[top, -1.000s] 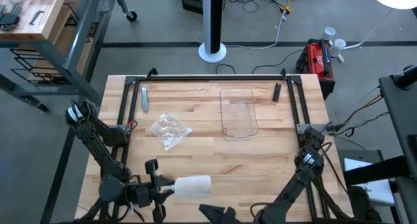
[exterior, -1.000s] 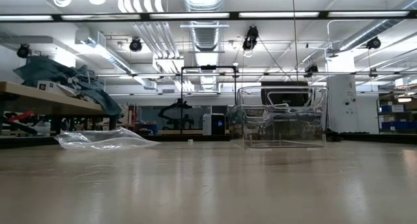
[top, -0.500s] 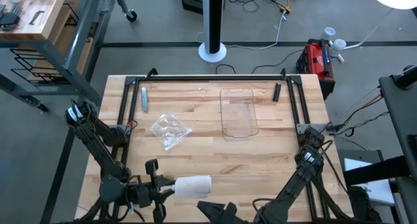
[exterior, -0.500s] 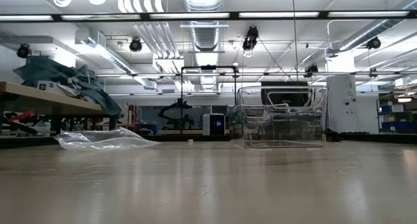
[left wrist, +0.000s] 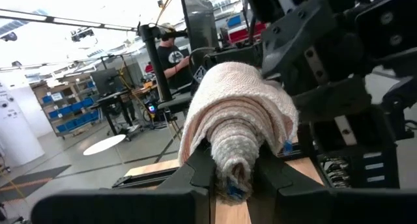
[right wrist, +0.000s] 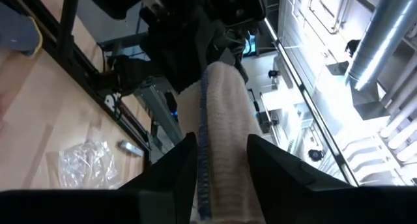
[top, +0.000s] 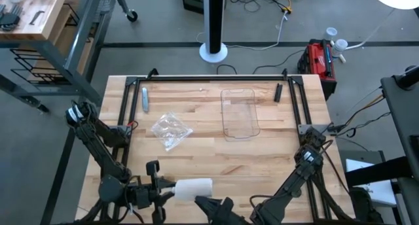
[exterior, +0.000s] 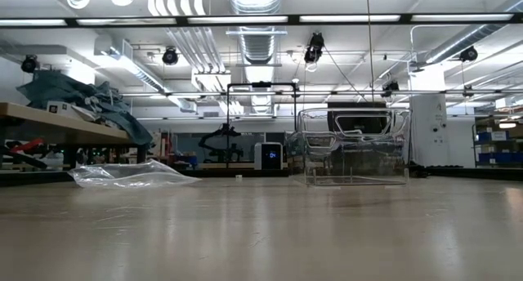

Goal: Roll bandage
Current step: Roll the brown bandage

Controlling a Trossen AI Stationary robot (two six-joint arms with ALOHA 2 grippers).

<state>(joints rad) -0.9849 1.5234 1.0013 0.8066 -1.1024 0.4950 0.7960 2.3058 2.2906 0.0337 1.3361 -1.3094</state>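
Observation:
The bandage is a whitish roll near the table's near edge, lying left to right. My left gripper is shut on its left end. My right gripper has come up at the roll's right end and is open. In the right wrist view its fingers stand on either side of the roll, which fills the gap between them. I cannot tell whether they touch it. A blue edge runs along the roll. My left gripper pinches the roll's left end between its two fingers. The fingers come level from the table's left and lie along the roll. The roll sticks out past the fingertips toward the table's right, about level.
A clear plastic tray stands at the far middle and a crumpled clear wrapper lies left of it. A small grey object and a black one lie near the far frame. A person stands beyond the table.
My right gripper has moved toward the table's left and a little toward its far edge, up to the bandage's right end. The left gripper and the roll have kept still.

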